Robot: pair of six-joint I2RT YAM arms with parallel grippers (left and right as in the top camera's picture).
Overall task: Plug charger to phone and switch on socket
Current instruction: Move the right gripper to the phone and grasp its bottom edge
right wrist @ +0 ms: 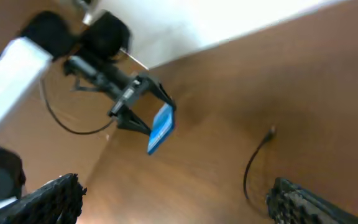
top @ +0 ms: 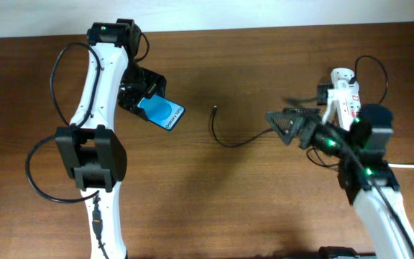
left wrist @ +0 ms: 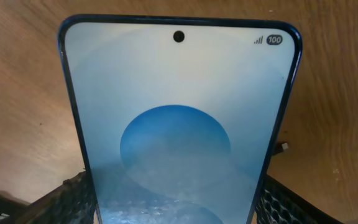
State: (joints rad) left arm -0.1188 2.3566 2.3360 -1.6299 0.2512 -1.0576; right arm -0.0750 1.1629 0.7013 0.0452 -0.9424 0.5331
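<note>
Phone [left wrist: 179, 124] (gripped), charger [top: 213, 124] well apart.

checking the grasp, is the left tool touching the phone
touching: in the left wrist view the left tool presses both side edges of the phone

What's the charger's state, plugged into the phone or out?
Out. The charger lies loose on the table, its tip apart from the phone, which the left hand holds.
</note>
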